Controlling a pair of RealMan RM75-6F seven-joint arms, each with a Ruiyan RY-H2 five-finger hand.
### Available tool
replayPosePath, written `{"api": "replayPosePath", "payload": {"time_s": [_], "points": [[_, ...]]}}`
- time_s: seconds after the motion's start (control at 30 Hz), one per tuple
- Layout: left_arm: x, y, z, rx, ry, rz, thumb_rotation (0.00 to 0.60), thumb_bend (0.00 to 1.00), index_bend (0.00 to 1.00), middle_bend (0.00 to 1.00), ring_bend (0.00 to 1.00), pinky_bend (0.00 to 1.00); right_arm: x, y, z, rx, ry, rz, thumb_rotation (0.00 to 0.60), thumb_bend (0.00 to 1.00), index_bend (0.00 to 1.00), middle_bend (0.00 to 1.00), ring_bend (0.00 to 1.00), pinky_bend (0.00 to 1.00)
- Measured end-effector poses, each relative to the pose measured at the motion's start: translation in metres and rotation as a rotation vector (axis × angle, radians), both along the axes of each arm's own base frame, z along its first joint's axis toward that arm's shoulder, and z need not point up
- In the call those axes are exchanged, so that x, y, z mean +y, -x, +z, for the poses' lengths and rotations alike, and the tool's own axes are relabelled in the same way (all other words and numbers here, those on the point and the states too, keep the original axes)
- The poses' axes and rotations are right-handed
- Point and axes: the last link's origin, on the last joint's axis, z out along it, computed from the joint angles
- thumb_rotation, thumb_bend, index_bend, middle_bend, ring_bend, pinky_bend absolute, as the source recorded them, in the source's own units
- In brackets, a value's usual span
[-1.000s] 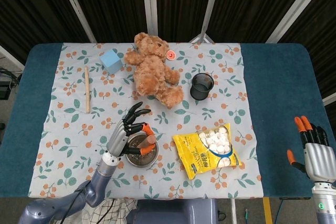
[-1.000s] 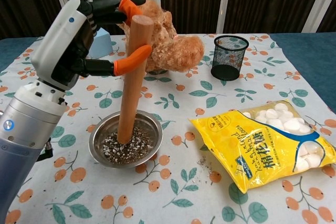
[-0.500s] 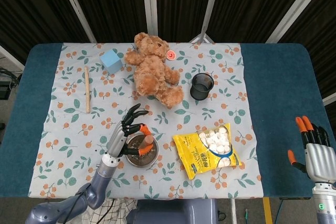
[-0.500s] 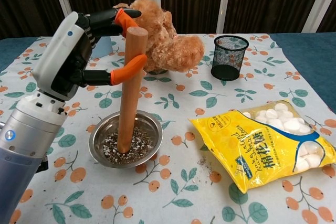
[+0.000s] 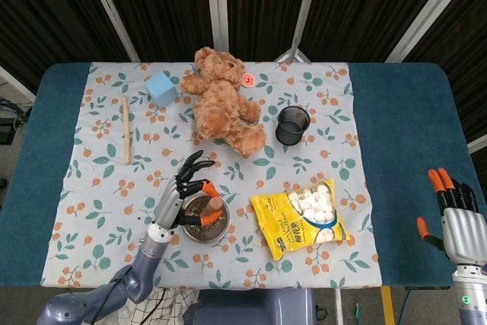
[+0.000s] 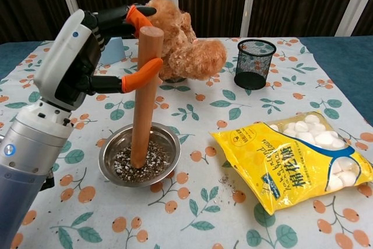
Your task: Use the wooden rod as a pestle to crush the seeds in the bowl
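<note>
The thick round wooden rod [image 6: 144, 97] stands almost upright in the shallow steel bowl [image 6: 165, 140], its lower end buried in the speckled crushed seeds [image 6: 154, 166] and its flat top at the level of the left hand [image 6: 87, 51]. That hand pinches the rod near its top between the orange-tipped thumb and fingers [image 6: 141, 69], while its other fingers are spread above the rod's end; in the head view the same left hand [image 5: 183, 192] sits just left of the bowl [image 5: 221, 227]. The rod's long axis runs nearly vertical, leaning slightly so the top tilts away from the hand, and the bowl lies directly below the grip, so the next pressing stroke is, in my judgement, straight down along that axis into the seeds. The right hand [image 5: 456, 222] hangs well to the right of the bowl, past the edge of the leaf-printed cloth [image 5: 99, 180] on the blue bench [image 5: 396, 142], fingers spread and holding nothing, far too distant to help. Just right of the bowl lies the yellow bag of white candies [image 6: 297, 161]; a few seed specks dot the cloth between them.
</note>
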Motion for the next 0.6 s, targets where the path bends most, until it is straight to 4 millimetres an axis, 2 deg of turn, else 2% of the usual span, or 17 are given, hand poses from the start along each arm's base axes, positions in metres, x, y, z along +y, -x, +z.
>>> {"api": "replayPosePath", "payload": {"time_s": [0.2,0.6], "points": [[0.0018,-0.0047,-0.0009,-0.018,0.003,0.000,0.600,0.80,0.59,0.68,0.18,0.06,-0.0003,0.0002,-0.0001,-0.001,0.000,-0.003,0.600,0.42,0.00,0.00,0.00,0.00],[0.0017,-0.0001,-0.0070,-0.018,0.023,0.014,0.600,0.80,0.59,0.68,0.18,0.06,0.0004,0.0006,-0.0004,0.001,0.003,-0.006,0.600,0.42,0.00,0.00,0.00,0.00]]}}
